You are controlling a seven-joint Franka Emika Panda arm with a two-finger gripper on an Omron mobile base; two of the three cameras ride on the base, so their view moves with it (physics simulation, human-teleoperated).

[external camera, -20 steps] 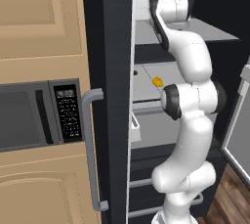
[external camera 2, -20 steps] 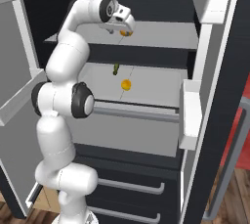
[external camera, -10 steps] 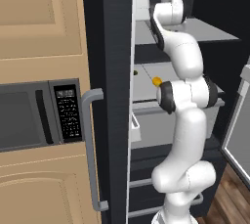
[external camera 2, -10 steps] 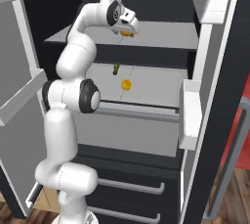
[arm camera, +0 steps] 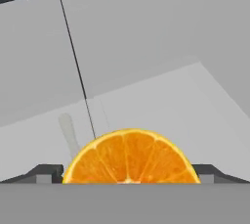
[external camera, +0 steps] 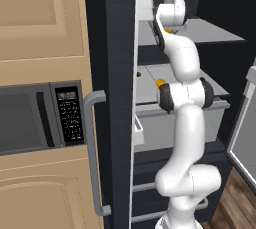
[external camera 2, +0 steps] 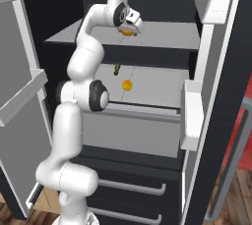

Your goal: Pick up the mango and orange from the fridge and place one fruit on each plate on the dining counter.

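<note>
Your open gripper [arm camera: 129,176] has the deep-orange, segment-faced orange [arm camera: 130,157] between its dark fingertips [arm camera: 46,173], just above the upper light-grey shelf [external camera 2: 162,35] of the tall black fridge [external camera 2: 224,101]. You seem about to grasp it: next, close your fingers on it, then draw it out clear. The small yellow-orange mango [external camera 2: 127,85] lies one shelf below.

Arm: white, dark joints, rising from the base in a tall S-curve, elbow bent at mid-height, upper links reaching up and forward. Wrist: bent over at the top, hand angled downward. Gripper [external camera 2: 130,28]: two dark fingers [arm camera: 49,173], one at each side of the orange [arm camera: 131,156], still open around it; in the left base view the gripper [external camera: 169,29] is mostly hidden behind the forearm.
</note>
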